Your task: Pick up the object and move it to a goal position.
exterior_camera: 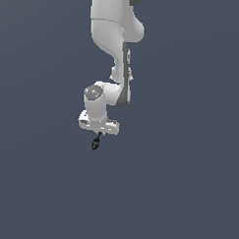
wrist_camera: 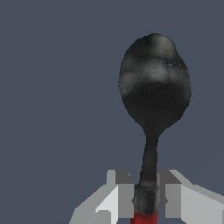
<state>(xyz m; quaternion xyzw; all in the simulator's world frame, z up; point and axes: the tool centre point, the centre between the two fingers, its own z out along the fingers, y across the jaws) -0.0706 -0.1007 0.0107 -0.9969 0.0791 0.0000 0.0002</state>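
The object (exterior_camera: pixel 96 142) is a tiny slender spoon with a black rounded bowl. It hangs below the white gripper (exterior_camera: pixel 99 134) in the exterior view, held up off the grey surface. In the wrist view the glossy black bowl (wrist_camera: pixel 154 83) fills the middle, and its thin dark shaft runs down to a red band (wrist_camera: pixel 144 217) between the two grey fingers (wrist_camera: pixel 124 199). The gripper (wrist_camera: pixel 145 199) is shut on the shaft, with a finger pressed on each side. The rest of the shaft is cut off by the bottom edge of the wrist view.
The white arm (exterior_camera: pixel 112 42) comes down from the top of the exterior view. A plain dark grey surface (exterior_camera: pixel 187 193) lies all around. No other object shows.
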